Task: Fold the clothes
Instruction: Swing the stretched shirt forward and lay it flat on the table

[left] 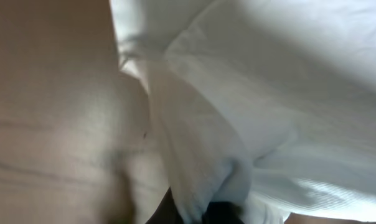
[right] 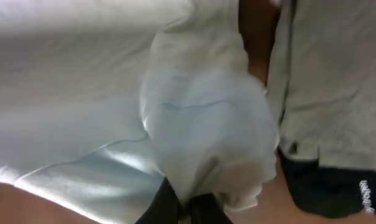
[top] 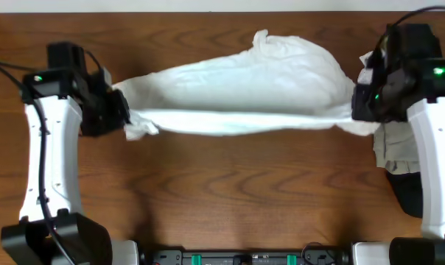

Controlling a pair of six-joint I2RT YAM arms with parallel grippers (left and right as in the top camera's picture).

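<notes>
White thin wrinkled T-shirt (top: 237,92) is stretched between the left gripper (top: 123,110) and right gripper (top: 357,103), each clamped tight on one end; a grey-beige garment (top: 396,147) is seen beside the right.

white T-shirt (top: 244,92) | stretched, bunched lengthwise | grey-beige garment (top: 393,146), black garment (top: 407,193) right

The T-shirt (top: 237,92) is thin, matt, wrinkled white cloth, the table (top: 230,199) smooth grained brown wood, the arm shells (top: 51,162) glossy white plastic, the beige garment (top: 392,151) dull cloth
</notes>
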